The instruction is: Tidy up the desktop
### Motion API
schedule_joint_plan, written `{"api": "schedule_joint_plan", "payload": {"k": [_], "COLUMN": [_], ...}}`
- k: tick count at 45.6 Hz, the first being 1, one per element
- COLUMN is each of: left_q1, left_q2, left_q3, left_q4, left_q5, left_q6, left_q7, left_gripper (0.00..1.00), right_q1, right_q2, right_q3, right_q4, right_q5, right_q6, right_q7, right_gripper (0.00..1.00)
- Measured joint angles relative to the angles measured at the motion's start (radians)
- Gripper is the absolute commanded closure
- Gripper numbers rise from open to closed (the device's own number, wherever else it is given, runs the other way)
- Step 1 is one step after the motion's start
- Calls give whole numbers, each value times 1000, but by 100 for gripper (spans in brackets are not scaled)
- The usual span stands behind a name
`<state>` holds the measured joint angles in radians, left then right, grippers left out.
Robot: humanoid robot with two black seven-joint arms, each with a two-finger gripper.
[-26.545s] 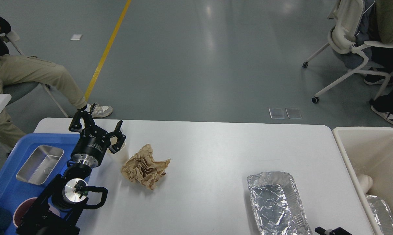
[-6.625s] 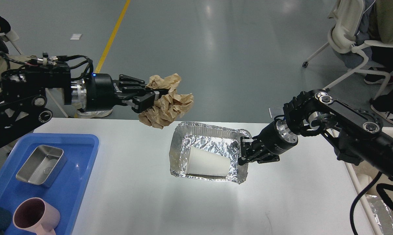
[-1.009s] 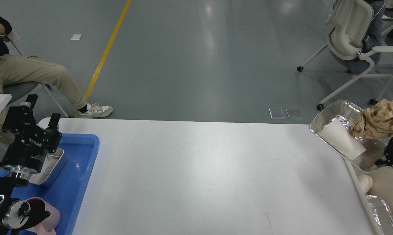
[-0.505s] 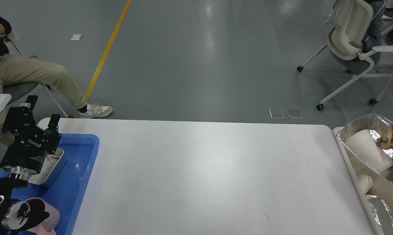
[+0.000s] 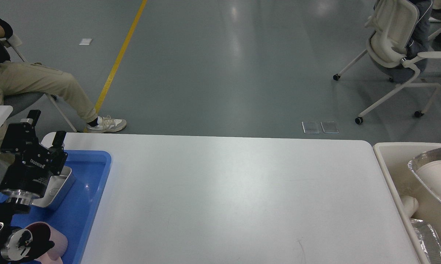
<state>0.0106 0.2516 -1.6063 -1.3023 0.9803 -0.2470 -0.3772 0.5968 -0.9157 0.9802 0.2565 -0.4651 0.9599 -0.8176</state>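
Right of your left gripper (image 5: 43, 134) stretches the desktop (image 5: 228, 198), white, filling the middle of the head view. That gripper hangs over the blue tray (image 5: 90, 187) at the desktop's left end, fingers (image 5: 59, 138) spread apart, holding nothing. Just below it sits a steel pan (image 5: 57, 189); nearer you, a pink cup (image 5: 57, 244). Far right, well apart from the gripper, a foil tray (image 5: 420, 167) with a white paper cup (image 5: 438, 178) is held above the cream bin. Your right gripper is out of frame.
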Motion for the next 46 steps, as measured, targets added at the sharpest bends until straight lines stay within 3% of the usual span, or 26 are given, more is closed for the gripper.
{"api": "schedule_joint_plan", "payload": {"k": [7, 15, 20, 22, 24, 38, 46], "left_q1": [0, -1, -1, -1, -1, -3, -11], "left_q2": [-1, -1, -1, -1, -1, 2, 2], "left_q3": [4, 7, 8, 8, 8, 8, 8], "left_q4": [1, 2, 3, 3, 4, 7, 16], "left_q5": [0, 0, 0, 0, 0, 1, 3], "left_q6": [0, 0, 0, 0, 0, 0, 0], "left_q7": [0, 0, -2, -2, -3, -4, -5], "left_gripper": [3, 3, 3, 3, 3, 3, 3], "right_q1": [-1, -6, -11, -12, -13, -15, -19], "right_q2": [1, 2, 2, 2, 2, 29, 108], "right_q3": [0, -3, -3, -3, -3, -3, -8], "right_q4": [-39, -49, -50, -50, -50, -50, -75], "right_q5": [0, 0, 0, 0, 0, 8, 32], "right_q6": [0, 0, 0, 0, 0, -47, -102], "right_q7": [0, 0, 0, 0, 0, -1, -2], "right_gripper": [96, 69, 45, 27, 1, 0, 0]}}
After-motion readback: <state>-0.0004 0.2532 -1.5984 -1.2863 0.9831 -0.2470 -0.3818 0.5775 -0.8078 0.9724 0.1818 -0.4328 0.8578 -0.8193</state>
